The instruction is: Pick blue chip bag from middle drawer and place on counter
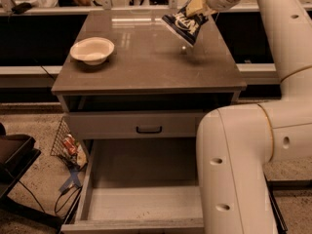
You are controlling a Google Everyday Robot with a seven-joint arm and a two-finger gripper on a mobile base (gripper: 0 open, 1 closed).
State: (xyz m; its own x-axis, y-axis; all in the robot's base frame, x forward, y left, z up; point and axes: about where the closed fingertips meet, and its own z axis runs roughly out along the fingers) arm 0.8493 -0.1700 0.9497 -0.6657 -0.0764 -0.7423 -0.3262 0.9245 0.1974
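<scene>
My gripper is shut on the top of the blue chip bag, a dark-blue crinkly bag with white lettering. It holds the bag tilted in the air above the back right part of the counter. The bag's shadow falls on the slab below it. The middle drawer stands pulled out at the bottom, its pale floor bare. My white arm covers the drawer's right side.
A cream bowl sits on the counter's left part. A shallower closed drawer front with a black handle lies under the counter. A wire basket with red-and-yellow wrappers stands on the floor at left. A pale ledge runs behind.
</scene>
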